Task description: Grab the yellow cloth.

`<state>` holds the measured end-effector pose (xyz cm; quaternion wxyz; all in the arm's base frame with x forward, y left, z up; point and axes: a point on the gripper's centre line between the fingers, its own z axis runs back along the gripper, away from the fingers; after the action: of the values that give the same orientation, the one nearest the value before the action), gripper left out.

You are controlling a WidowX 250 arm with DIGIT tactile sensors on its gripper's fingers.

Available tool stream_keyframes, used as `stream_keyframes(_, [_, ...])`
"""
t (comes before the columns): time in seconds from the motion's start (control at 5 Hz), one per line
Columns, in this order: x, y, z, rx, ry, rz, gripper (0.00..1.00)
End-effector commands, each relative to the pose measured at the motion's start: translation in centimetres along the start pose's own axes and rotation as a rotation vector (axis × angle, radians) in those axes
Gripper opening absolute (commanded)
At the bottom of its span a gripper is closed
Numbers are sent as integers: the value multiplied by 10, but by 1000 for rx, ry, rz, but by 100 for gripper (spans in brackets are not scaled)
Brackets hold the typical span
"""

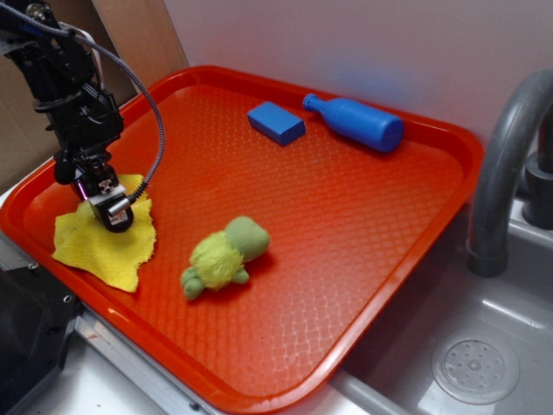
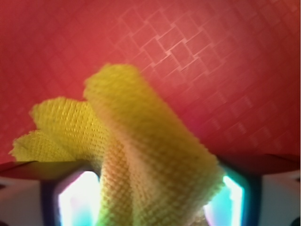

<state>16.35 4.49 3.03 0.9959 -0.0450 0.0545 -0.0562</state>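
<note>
Everything lies on the tray (image 1: 415,251), which sits on the bench. The cloth (image 1: 104,246) is at the tray's left corner, under the pincer (image 1: 111,212). The plush turtle (image 1: 223,257) lies right of the cloth, near the tray's middle. The block (image 1: 276,122) and the bottle (image 1: 356,121) lie side by side along the tray's far edge. The faucet (image 1: 505,164) and sink (image 1: 475,346) stand right of the tray.

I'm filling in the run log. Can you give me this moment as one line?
phase: grasp | gripper: closing on yellow cloth, fold bunched between fingers | cloth mostly lying on red tray | plush turtle: untouched
</note>
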Motion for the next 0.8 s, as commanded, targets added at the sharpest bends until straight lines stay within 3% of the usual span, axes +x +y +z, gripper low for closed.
stream_keyframes(0.0, [-10,-7,8,22,-75,-27,0])
stream_keyframes(0.2, [-8,-8,44,-20,-90,-50,0])
stream_keyframes(0.4, [22,2,99,56,-129,199,0])
stream_keyframes(0.6, [62,-9,154,119,-167,375,0])
